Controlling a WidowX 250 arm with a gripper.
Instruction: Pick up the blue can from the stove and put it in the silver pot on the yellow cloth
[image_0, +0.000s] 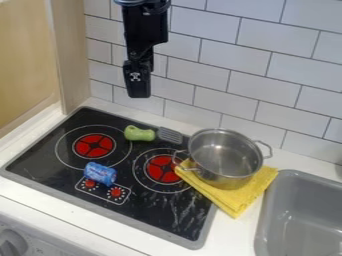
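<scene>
The black claw (139, 94) hangs in front of the tiled wall (267, 65), upright, its tip apart from everything on the stove (40, 150). I cannot tell whether it is released or clenched. Nearest to it is the spatula (139, 133), lying near the stove's back edge, its green handle to the left and its gray slotted head (just beside the pot) to the right. The metal pot (230, 155) stands upright and uncovered on a folded yellow cloth (234, 202), which lies partly over the stove's right side and partly on the white bench (236, 232). A blue crumpled-looking thing (100, 173) lies beside the red-marked controls (103, 191). The gray sink (304, 215) is at the right.
</scene>
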